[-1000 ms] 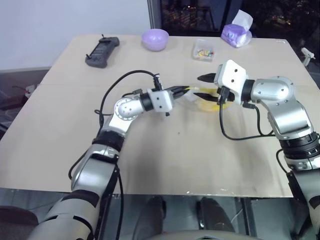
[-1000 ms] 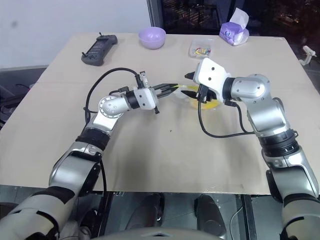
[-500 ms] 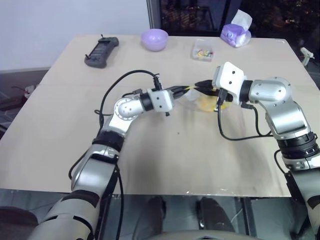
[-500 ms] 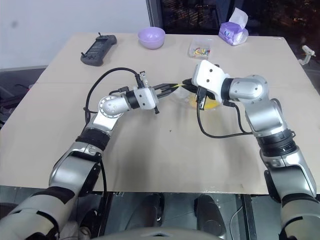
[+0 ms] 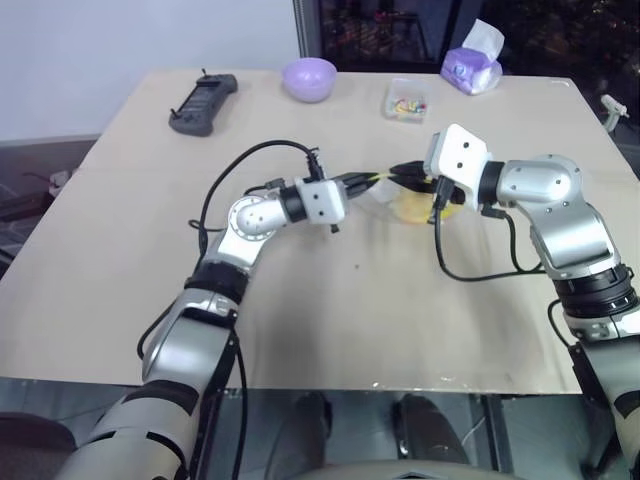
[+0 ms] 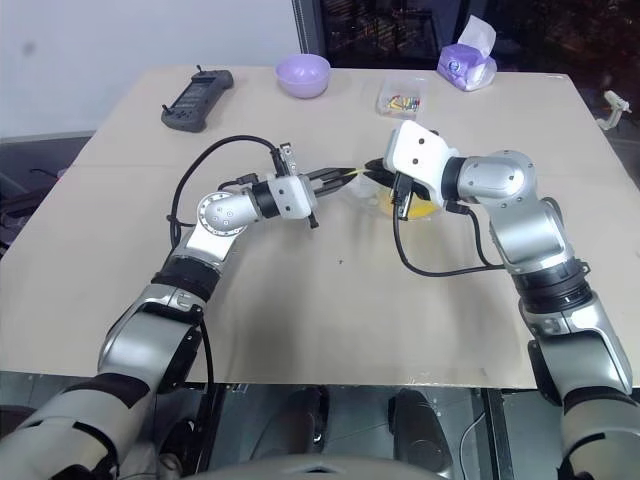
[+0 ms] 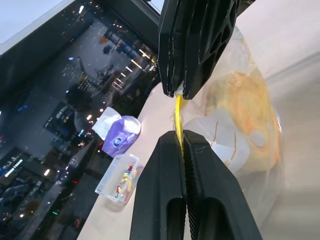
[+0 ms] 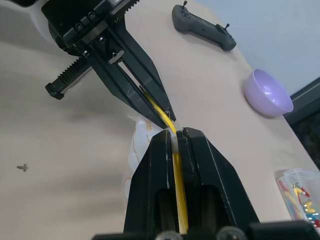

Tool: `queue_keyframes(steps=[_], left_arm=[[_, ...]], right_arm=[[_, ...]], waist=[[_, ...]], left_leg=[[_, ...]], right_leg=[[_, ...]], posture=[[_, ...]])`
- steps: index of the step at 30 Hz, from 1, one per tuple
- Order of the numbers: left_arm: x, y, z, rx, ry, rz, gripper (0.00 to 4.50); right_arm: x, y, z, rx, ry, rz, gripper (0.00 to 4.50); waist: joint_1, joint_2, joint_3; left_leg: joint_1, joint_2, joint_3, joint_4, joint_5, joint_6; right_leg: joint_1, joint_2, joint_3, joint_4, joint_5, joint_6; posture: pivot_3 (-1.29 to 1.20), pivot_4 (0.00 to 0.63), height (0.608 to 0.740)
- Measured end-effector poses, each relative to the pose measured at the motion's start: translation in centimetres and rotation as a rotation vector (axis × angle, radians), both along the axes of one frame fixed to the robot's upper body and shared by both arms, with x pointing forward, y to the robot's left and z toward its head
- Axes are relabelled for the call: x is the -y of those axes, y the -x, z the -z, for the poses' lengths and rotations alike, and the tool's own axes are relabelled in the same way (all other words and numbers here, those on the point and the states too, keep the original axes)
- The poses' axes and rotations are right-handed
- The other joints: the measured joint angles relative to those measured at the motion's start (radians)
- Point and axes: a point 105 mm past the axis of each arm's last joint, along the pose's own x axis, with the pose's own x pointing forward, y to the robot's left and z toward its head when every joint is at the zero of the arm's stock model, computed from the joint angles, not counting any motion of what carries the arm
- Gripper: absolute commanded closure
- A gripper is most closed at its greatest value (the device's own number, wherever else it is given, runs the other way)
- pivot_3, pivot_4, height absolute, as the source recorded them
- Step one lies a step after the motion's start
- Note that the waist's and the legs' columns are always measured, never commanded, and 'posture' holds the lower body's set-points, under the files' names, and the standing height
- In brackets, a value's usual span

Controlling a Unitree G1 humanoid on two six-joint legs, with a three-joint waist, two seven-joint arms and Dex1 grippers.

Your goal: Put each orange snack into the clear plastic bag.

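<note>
The clear plastic bag [image 7: 240,125] hangs over the worktop [image 5: 300,300] between both arms, the orange snack [image 7: 250,115] inside. The left gripper [image 5: 378,181] and right gripper [image 5: 400,170] meet tip to tip, both pinched on its yellow strip [image 8: 167,131], which runs straight between them.

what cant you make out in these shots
- Bag mouth: in the wrist views the left gripper and right gripper, both shut on the yellow strip, cover it, so sealed or open is unclear.
- Bun: blurred by crinkly plastic; in the head views the right gripper covers its upper part.
- Clear box contents: too small to identify.
- Tissue pack print: too small to read.
</note>
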Motion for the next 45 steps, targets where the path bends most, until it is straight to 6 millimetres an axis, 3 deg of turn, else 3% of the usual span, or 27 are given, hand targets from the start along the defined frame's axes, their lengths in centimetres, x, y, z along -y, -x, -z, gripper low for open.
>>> queue_keyframes(steps=[9,15,25,30,45], left_arm=[[-0.4,-0.5,0.0,0.049,-0.024,-0.053,4.5],[-2.5,-2.1,-0.5,0.129,-0.067,-0.189,4.5],[-2.3,-2.2,-0.6,0.163,-0.049,-0.196,4.5],[-1.1,-1.5,-0.8,0.155,-0.027,-0.127,4.5],[-0.6,-0.6,-0.3,0.135,-0.042,-0.065,4.5]], right_arm=[[0.2,-0.2,0.2,-0.002,0.009,0.014,4.35],[1.2,-0.5,0.2,0.001,0.031,0.05,4.35],[1.8,-0.8,0.3,-0.007,0.036,0.069,4.35],[1.6,-0.6,0.2,-0.01,0.03,0.054,2.82],[0.1,-1.0,-0.9,0.042,0.008,0.027,2.82]], waist=[[0.0,0.0,0.0],[0.0,0.0,0.0],[0.001,0.0,0.0],[0.0,0.0,0.0],[0.0,0.0,0.0]], left_leg=[[0.0,0.0,0.0,0.0,0.0,0.0],[0.0,0.0,0.0,0.0,0.0,0.0],[0.0,0.0,0.0,0.0,0.0,0.0],[0.0,0.0,0.0,0.0,0.0,0.0],[0.0,0.0,0.0,0.0,0.0,0.0]], right_leg=[[0.0,0.0,0.0,0.0,0.0,0.0],[0.0,0.0,0.0,0.0,0.0,0.0],[0.0,0.0,0.0,0.0,0.0,0.0],[0.0,0.0,0.0,0.0,0.0,0.0],[0.0,0.0,0.0,0.0,0.0,0.0]], posture=[[0.0,0.15,0.74],[0.0,0.15,0.74],[0.0,0.15,0.74],[0.0,0.15,0.74],[0.0,0.15,0.74]])
